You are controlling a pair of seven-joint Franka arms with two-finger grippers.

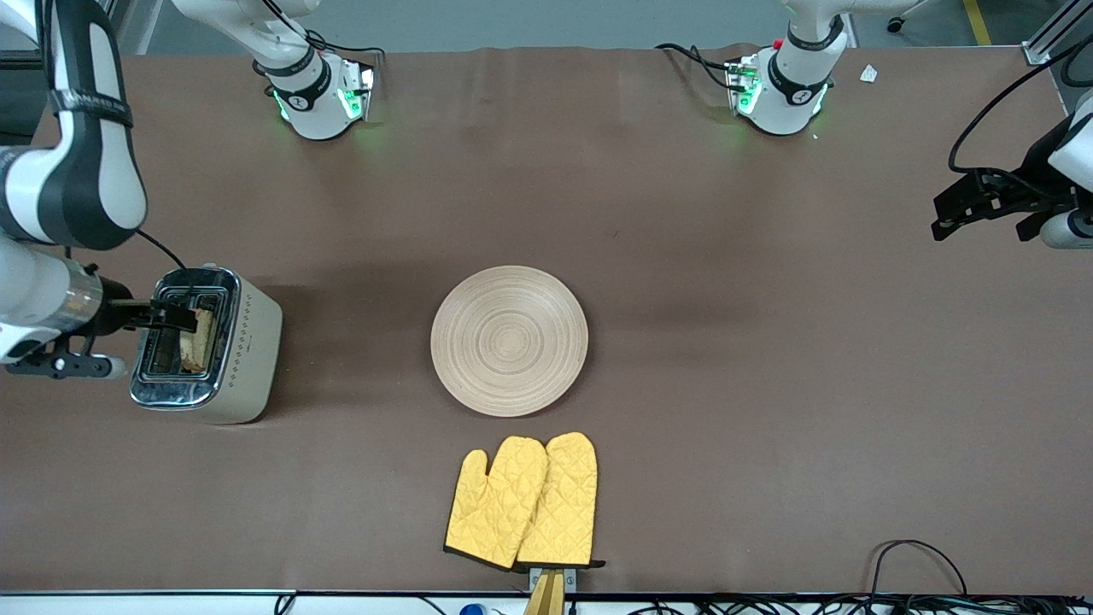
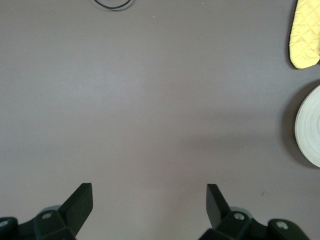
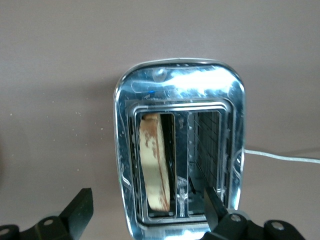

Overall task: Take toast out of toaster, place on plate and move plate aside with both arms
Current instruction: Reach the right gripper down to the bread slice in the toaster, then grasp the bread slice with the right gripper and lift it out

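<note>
The toast [image 1: 203, 337] stands upright in one slot of a chrome and cream toaster [image 1: 248, 350] toward the right arm's end of the table. In the right wrist view the toast [image 3: 152, 165] leans in its slot of the toaster [image 3: 230, 125]. My right gripper [image 1: 178, 314] hovers open over the toaster's top and holds nothing; its jaws [image 3: 148, 207] stand wide on either side of the toast's line, clear of it. The plate [image 1: 509, 340] lies empty mid-table. My left gripper [image 1: 942, 218] waits open and empty above bare table toward the left arm's end [image 2: 149, 197]; the plate's rim [image 2: 310, 127] shows in the left wrist view.
Two yellow oven mitts [image 1: 525, 500] lie nearer the front camera than the plate, one showing in the left wrist view [image 2: 306, 35]. A black cable loop [image 1: 918, 564] lies at the table's front edge toward the left arm's end. The toaster's white cord [image 3: 280, 156] trails away.
</note>
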